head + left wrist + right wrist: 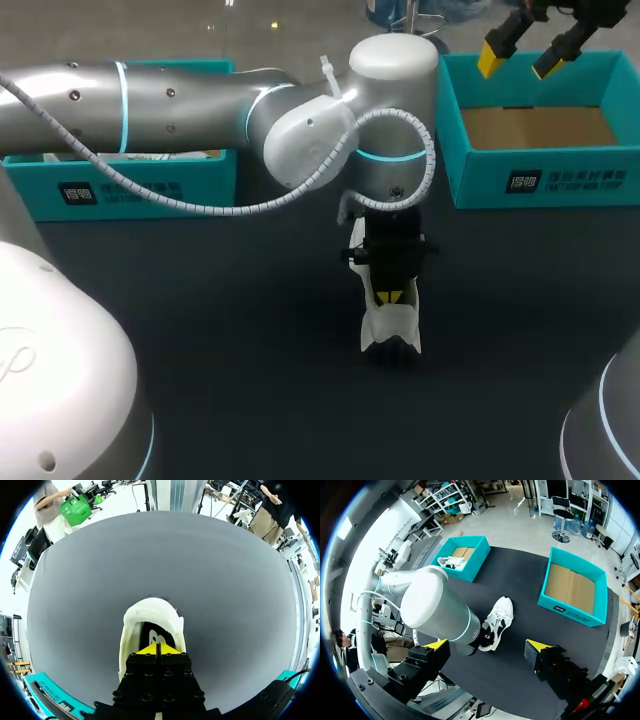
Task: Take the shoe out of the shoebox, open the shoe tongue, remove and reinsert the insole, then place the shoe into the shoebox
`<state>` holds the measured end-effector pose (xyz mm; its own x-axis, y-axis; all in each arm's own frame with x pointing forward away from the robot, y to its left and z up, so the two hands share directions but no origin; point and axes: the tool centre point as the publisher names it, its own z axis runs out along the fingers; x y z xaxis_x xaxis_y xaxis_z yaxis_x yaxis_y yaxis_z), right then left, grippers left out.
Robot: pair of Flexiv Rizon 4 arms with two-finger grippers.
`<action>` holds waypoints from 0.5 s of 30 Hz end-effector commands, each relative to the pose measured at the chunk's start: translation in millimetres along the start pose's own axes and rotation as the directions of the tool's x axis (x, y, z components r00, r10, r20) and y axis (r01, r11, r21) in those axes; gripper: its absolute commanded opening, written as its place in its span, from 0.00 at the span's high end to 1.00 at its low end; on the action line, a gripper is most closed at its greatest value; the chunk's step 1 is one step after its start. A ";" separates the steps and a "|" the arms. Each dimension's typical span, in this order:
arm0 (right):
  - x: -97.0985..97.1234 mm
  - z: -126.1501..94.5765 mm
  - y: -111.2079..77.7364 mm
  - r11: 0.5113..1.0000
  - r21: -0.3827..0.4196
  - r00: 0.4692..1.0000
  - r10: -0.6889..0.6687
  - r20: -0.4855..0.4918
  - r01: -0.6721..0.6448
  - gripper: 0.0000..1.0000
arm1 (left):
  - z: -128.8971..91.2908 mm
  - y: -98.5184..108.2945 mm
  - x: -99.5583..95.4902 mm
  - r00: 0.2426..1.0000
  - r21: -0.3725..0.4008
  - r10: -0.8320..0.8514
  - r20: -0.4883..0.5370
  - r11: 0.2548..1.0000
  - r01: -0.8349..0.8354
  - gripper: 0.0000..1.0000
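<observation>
Nearest: the left gripper points straight down. Its yellow tips are closed together inside the opening of the white low-top shoe with black lining. Can't tell if anything is pinched between them. The shoe stands on its sole mid-way across the dark grey bench, well apart from both boxes. Far left: left teal cardboard shoebox, something white inside. Far right: right teal cardboard shoebox, brown floor showing. The right gripper hangs above that box's far wall, fingers spread wide, holding nothing.
</observation>
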<state>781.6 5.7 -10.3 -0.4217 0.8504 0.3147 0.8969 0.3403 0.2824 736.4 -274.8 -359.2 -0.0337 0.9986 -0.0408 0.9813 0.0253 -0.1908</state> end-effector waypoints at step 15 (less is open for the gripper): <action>-0.3 0.5 0.9 1.000 0.002 1.000 0.001 0.001 -0.001 0.00 | 53.5 14.9 -0.7 0.997 -0.117 -0.065 0.040 0.991 0.069 1.00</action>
<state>781.6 5.6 -10.3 -0.4216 0.8505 0.3146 0.8969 0.3402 0.2825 742.5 -276.8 -403.2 -0.1026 0.9929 -0.0606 0.9922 0.0978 -0.0773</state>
